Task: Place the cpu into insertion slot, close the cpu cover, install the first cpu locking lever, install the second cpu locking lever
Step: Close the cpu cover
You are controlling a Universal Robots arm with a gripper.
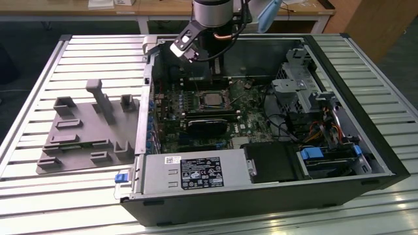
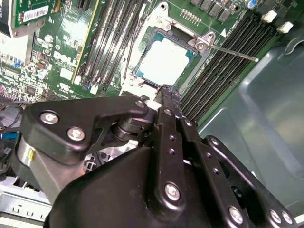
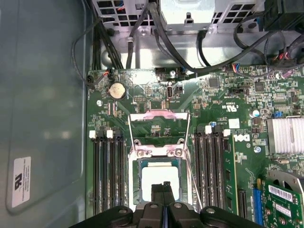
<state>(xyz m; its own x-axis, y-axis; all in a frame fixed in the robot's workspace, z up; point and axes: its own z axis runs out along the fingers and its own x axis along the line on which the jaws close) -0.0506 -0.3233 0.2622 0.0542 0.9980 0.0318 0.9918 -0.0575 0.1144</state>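
Cpu (image 3: 152,178) lies flat in the insertion slot (image 3: 137,185), directly under the gripper (image 3: 163,184). The gripper's fingers are pressed together and empty (tips over the chip's near edge). Cpu cover (image 3: 159,115) is swung open beyond the chip. The arm (image 1: 212,17) points straight down into the case.

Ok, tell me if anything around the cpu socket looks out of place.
Nothing damaged or askew. The cpu lies square in the insertion slot, but the cpu cover stands flipped open and a locking lever sticks out unlatched. The gripper, jaws shut, hovers at the chip's edge.
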